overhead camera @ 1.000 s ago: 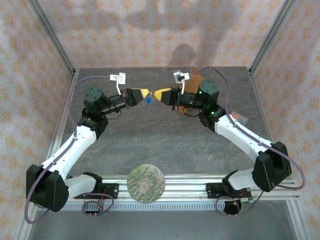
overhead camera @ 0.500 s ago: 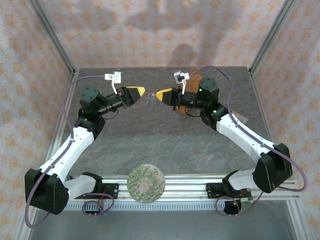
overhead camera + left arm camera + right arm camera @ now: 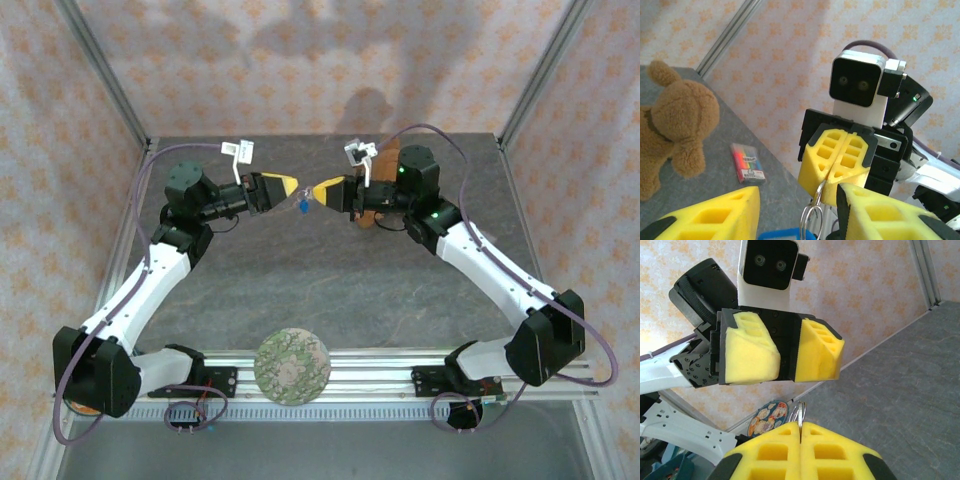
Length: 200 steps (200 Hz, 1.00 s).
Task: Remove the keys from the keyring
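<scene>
Grey stone-look table (image 3: 300, 280), orange patterned walls, metal frame posts. Both my arms meet in the air at upper middle of the top view.

My right gripper (image 3: 322, 190) is pressed fully closed, pinching the top of the keyring (image 3: 800, 411). The ring pokes out of the seam between the yellow pads at lower centre of the right wrist view. My left gripper (image 3: 283, 186) is partway open, holding nothing, jaws facing the ring.

In the left wrist view the ring hangs at bottom centre, in the gap between my two left fingers (image 3: 715, 217), touching neither as far as I can tell. A blue piece (image 3: 300, 205) dangles below the ring between the two grippers; key or tag, can't tell. Single keys are too small to make out.

Step, my guess: lining up a grasp. Right steadies the ring, left aims for a key. Nothing looks off the ring yet. Next move likely calls for closing left on the hanging piece just under the ring, not on the ring itself. Small target, easy to pinch both.

Off task: teddy bear (image 3: 675, 135) and marker pack (image 3: 747, 162) at left of the left wrist view, patterned plate (image 3: 292, 365) at bottom centre of the top view.
</scene>
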Tool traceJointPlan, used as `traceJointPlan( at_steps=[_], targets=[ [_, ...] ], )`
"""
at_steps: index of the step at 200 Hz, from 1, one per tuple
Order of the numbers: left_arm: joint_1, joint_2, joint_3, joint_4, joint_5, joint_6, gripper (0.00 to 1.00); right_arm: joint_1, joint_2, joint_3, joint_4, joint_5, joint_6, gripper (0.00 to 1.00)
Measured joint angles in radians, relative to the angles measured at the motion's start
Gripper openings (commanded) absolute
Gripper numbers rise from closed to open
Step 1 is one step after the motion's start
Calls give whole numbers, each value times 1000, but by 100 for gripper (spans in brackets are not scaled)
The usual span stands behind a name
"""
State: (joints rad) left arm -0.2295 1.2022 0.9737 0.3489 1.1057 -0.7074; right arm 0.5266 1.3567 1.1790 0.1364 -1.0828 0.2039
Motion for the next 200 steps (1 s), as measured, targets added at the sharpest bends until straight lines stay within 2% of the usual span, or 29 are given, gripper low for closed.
traceJointPlan(
  at_steps=[47,81,101,137,178,200],
  targets=[
    [-29,6,25,-58,32,37,43,0,1,6,-28,-12,-15,0],
    [-53,6,64,-174,39,122,43,0,1,10,-33,-14,-19,0],
    [-59,6,79,-222,39,164,40,0,1,11,-34,-14,-19,0],
    [-59,6,80,-270,39,201,22,0,1,11,-34,-14,-18,0],
    [-59,6,81,-285,34,212,15,0,1,11,-34,-14,-19,0],
    [-59,6,80,-275,27,203,7,0,0,11,-34,-9,-22,0]
  ],
)
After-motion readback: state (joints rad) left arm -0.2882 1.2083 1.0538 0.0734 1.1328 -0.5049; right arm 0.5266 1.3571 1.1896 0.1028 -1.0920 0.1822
